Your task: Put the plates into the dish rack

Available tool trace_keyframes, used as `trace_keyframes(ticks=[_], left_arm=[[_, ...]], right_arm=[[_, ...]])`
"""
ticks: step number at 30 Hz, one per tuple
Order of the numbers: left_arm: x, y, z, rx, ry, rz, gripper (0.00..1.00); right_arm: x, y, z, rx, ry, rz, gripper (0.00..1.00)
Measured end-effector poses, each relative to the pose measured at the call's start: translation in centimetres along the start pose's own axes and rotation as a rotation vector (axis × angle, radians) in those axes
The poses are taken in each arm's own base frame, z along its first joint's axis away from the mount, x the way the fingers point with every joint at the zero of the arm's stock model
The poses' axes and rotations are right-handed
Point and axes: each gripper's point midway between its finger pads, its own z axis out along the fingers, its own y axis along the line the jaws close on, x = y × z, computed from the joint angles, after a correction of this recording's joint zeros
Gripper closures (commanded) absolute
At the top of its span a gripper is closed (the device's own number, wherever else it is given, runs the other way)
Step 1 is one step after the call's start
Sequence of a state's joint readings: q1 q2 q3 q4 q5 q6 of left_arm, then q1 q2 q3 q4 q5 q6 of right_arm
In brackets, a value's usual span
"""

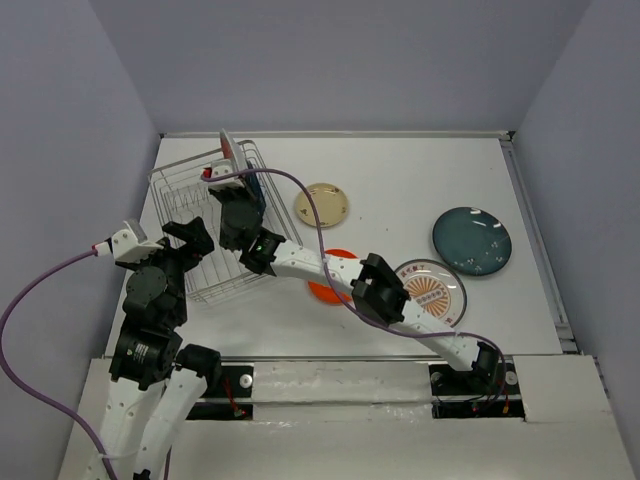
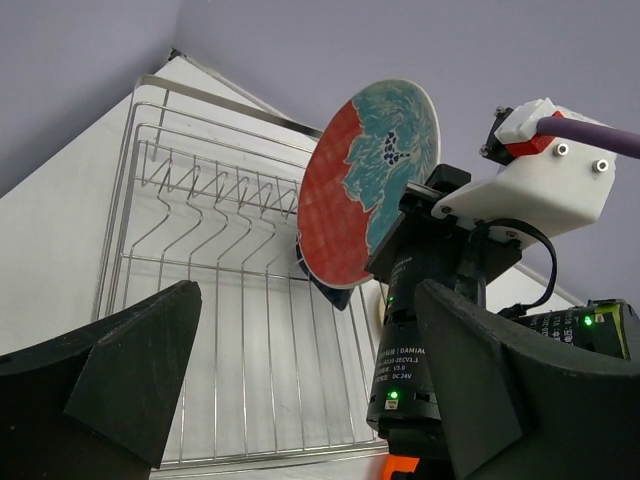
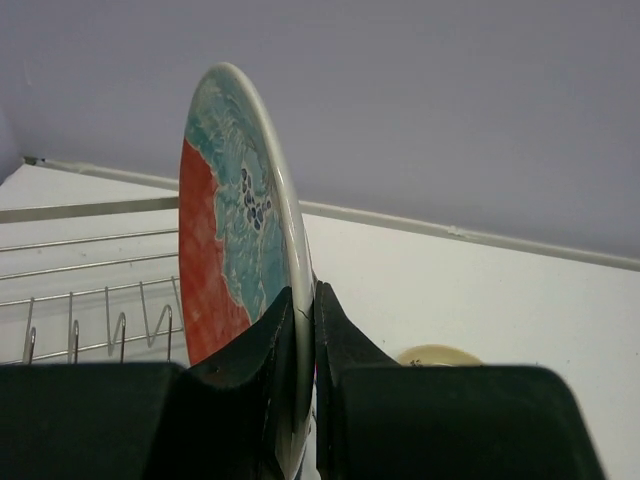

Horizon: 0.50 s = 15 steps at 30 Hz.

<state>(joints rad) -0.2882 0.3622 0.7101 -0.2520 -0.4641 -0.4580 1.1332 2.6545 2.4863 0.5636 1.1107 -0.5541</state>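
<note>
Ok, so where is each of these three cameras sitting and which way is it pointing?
Top external: above and behind the bases, looking down at the table; both arms show.
Left wrist: on the left arm, facing across the dish rack; open left pincer frames the bottom.
Right wrist: on the right arm, looking along the right pincer, shut on the red-and-teal plate.
Shared: all three show that plate and the rack.

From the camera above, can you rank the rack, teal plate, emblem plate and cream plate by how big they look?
1. Rack
2. Teal plate and emblem plate, about alike; an arm covers the emblem plate's edge
3. Cream plate
</note>
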Motion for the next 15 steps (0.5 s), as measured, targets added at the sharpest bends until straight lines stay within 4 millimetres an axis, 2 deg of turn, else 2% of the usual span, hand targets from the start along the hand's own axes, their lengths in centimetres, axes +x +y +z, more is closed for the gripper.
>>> trace_keyframes(ticks=[4,7,9,10,11,15], left_arm=[[-0.1,0.1,0.0,-0.004,-0.004,-0.001,0.01],[-0.2,0.1,0.0,-0.008,-0.008,-0.002,0.01],[-0.3,0.1,0.0,-0.010,-0.009,-0.002,0.01],[-0.3,0.2,0.0,-0.011,-0.009,-0.002,0.01],[-0.3,0.2,0.0,-0.012,-0.010,-0.002,0.01],[-0.2,0.1,0.0,-0.011,-0.008,-0.001,0.01]], right_arm=[[0.9,0.1,-0.1,0.006,0.016,0.019,0.93],[2.6,1.0,-0.3,-0.016,0.034,0.057,0.93],[3.7,1.5,-0.5,-0.032,0.053,0.057,0.85],[4.4,1.8,-0.6,-0.042,0.066,0.052,0.77],[5.1,2.1,-0.7,-0.053,0.077,0.054,0.62],[5.0,1.7,-0.7,-0.090,0.105,0.084,0.41]])
